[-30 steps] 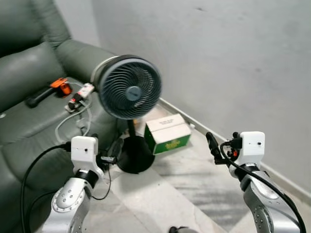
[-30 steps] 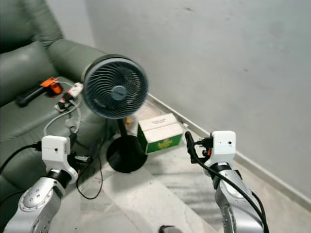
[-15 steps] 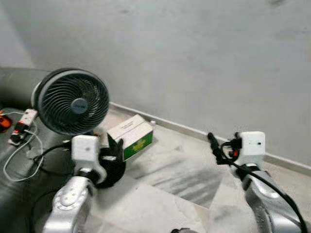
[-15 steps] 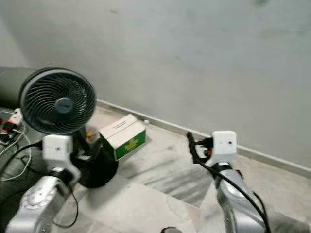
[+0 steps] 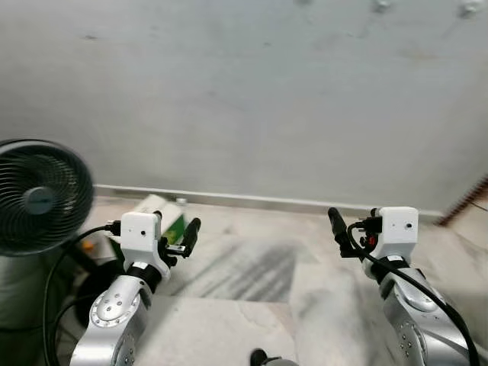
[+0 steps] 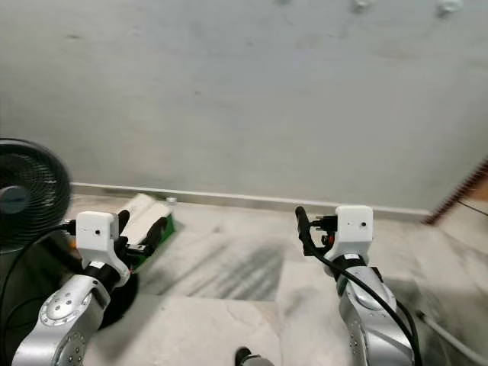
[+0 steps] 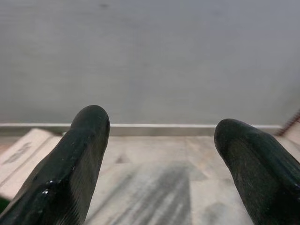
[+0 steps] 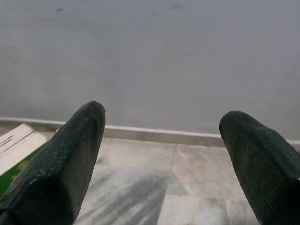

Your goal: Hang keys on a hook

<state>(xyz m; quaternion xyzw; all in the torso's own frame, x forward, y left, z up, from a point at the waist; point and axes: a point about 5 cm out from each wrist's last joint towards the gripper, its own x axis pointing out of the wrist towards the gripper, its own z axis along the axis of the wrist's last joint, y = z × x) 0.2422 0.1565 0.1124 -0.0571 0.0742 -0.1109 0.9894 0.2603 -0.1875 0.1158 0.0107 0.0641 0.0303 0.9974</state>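
Grey plaster wall (image 5: 252, 99) is faced across a pale marble floor (image 5: 252, 274) with darker grey veining, and a light skirting strip (image 5: 252, 201) is seen where the two meet. Both silver arms are held up in front of the body, level with each other and well apart. The left gripper (image 7: 157, 154) is pointed toward the wall, and its two black fingers (image 7: 70, 168) are spread wide with nothing between them, the bare floor being seen through the gap. The right gripper (image 8: 159, 159) is held the same way, its jaws released and empty, and the floor and skirting are seen between its fingers (image 8: 61, 164) as well.

At the robot's left, a black round fan (image 5: 34, 198) on a stand is seen at the edge of the head views, partly cut off. Just beyond the left gripper, a white and green carton (image 6: 149, 217) lies on the floor near the skirting; a corner of it is also caught in the right wrist view. High on the wall, toward the right, two small pale fixtures (image 5: 380, 6) are seen, too blurred for their kind to be told. Where the keys are cannot be told from these pictures. A reddish-brown slanted edge (image 5: 465, 202) is seen at the far right, by the wall.
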